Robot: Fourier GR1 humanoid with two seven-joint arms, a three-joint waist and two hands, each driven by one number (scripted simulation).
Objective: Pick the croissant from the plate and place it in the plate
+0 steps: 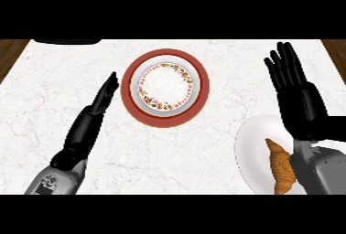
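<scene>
A golden-brown croissant lies on a plain white plate at the lower right of the marble counter. My right hand hovers just above and beyond that plate, fingers straight and open, its wrist covering the plate's right side. A white plate with a flowered rim rests on a larger red plate at the centre back. My left hand is edge-on to the left of the red plate, fingers straight, holding nothing.
Dark wood shows past the counter's left and right edges. A dark object sits at the back left edge. Bare marble spreads between the two plates and in front.
</scene>
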